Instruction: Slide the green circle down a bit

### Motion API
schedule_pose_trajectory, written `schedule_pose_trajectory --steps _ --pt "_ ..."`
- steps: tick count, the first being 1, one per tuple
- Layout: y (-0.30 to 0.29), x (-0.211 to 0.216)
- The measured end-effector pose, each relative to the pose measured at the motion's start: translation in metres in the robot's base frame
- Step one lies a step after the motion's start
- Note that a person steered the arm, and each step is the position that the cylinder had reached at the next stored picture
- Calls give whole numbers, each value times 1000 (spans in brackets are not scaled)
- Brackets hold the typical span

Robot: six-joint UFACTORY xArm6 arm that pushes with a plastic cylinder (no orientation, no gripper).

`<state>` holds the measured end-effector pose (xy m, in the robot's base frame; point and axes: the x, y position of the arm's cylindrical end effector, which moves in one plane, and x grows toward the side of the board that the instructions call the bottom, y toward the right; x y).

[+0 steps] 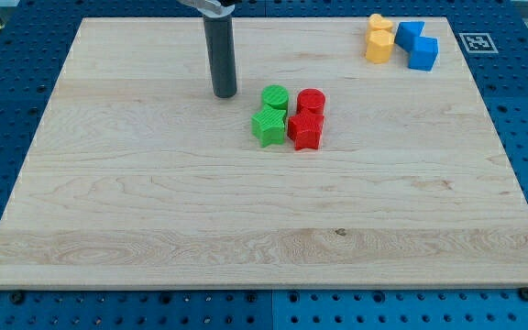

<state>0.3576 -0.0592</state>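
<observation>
Single arm, mostly out of frame — only the straight dark rod shows, coming down from the view's top edge left of centre. Rod stands near-vertical, a lighter metallic collar just visible where it meets the frame's top. My tip (225,94) sits low at surface height — in the upper middle of the view. Rod looks plain, cylindrical, dark grey throughout.

my tip (225,94) just left of green circle (275,97); red cylinder (311,101) just to its right.
</observation>
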Motion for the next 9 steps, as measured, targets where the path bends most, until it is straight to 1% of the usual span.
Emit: schedule_pose_trajectory --steps 3,7,9 --pt "31 0" --pt "40 0" --pt "67 0"
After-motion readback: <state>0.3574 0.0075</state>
